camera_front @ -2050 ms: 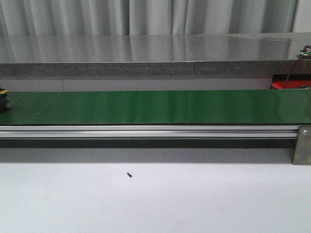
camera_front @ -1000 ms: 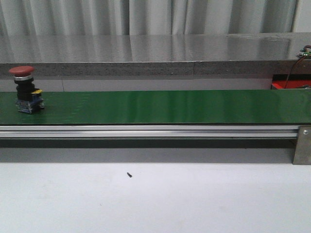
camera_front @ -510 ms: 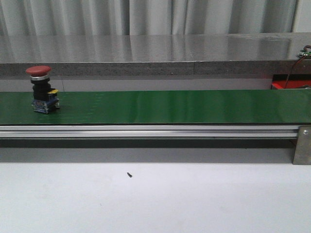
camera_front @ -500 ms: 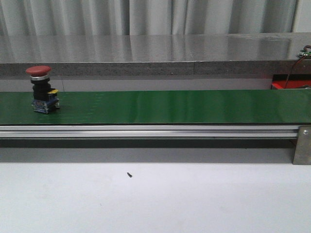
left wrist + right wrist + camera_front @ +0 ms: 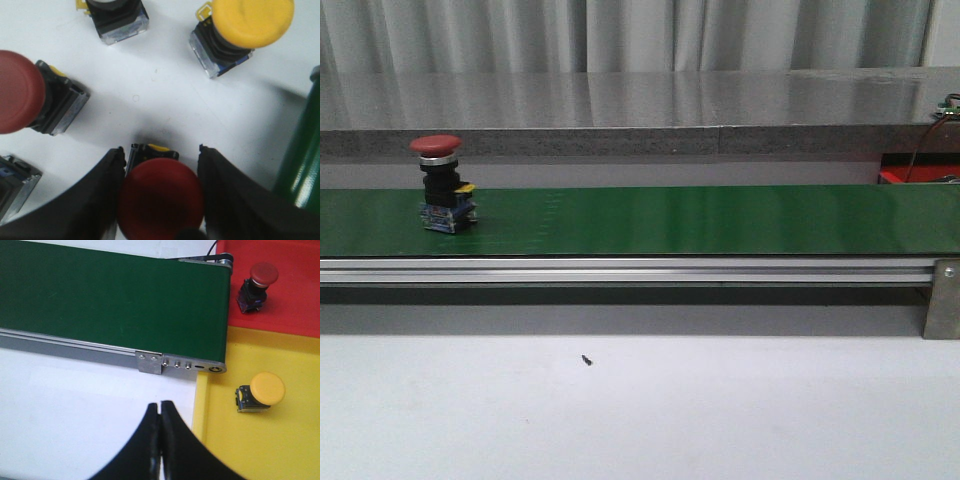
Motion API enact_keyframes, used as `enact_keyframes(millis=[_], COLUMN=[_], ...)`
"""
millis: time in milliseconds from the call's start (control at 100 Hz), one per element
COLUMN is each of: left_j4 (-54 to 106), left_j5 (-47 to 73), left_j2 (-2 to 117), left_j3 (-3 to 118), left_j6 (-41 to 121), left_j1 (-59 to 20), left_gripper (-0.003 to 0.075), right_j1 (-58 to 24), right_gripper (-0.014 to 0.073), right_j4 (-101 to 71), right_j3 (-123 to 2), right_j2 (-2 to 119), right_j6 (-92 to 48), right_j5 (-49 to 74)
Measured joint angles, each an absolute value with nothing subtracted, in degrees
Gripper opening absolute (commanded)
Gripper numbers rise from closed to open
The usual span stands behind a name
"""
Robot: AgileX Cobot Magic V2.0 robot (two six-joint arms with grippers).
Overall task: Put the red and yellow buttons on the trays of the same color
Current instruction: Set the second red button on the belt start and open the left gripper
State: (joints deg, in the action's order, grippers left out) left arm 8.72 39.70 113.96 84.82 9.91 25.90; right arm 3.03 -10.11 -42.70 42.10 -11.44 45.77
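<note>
Red button point(image 5: 161, 198) sits between the spread fingers of the left gripper point(image 5: 160, 165), while the right gripper point(image 5: 160, 412), fingers pressed together and empty, hovers beside the yellow tray point(image 5: 280, 450).

Left wrist cam cuts off a bunch: black button point(image 5: 117, 17) loses its cap, a clear block point(image 5: 14, 186) is mostly out of frame, and the red button point(image 5: 161, 206) runs off the edge.
</note>
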Motion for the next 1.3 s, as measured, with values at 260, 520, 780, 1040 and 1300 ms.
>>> enact_keyframes(millis=[260,520,780,1040,1300], left_j4=[11.76,21.46,23.6,23.49,23.36], left_j5=[42.87,48.84,51.92,52.99,53.4], left_j2=[104.03,98.36,98.36,98.47,100.79], left_j3=[84.92,85.04,85.04,84.72,83.96], left_j6=[9.91,15.72,17.57,17.9,17.95], left_j1=[25.9,25.9,23.42,17.79,14.37], left_gripper=[0.0189,0.0189,0.0189,0.0189,0.019], right_j1=[3.03,3.03,3.03,3.03,3.03], right_gripper=[-0.0069,-0.0069,-0.0069,-0.0069,-0.0069], right_j4=[-10.11,-10.11,-10.11,-10.11,-10.11], right_j3=[-42.7,-42.7,-42.7,-42.7,-42.7], right_j2=[42.1,42.1,42.1,42.1,42.1], right_j6=[-11.44,-11.44,-11.44,-11.44,-11.44], right_j5=[45.87,45.87,45.87,45.87,45.87])
